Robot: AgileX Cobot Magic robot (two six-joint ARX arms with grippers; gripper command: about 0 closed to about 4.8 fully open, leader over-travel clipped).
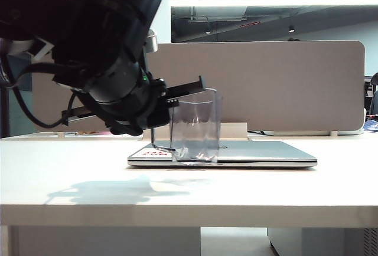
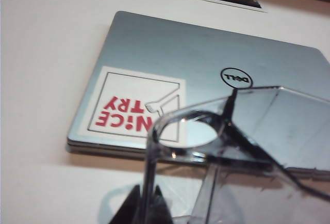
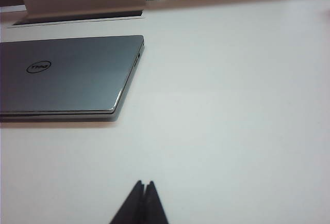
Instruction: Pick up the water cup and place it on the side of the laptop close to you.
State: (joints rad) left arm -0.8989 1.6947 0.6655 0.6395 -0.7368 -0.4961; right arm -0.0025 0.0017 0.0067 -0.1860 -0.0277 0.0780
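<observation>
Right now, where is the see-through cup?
In the exterior view the water cup is held in the air near the centre, in front of the closed laptop near its stickered corner. The left tool grips its handle.

in the exterior view the water cup (image 1: 196, 127) is held in the air in front of the laptop (image 1: 266, 153) and blurs the stretch of lid behind it. the dark left arm hides the left gripper (image 2: 143, 203), whose fingers are cut off by the left wrist view's edge. the right gripper (image 3: 143, 203) is cropped likewise.
</observation>
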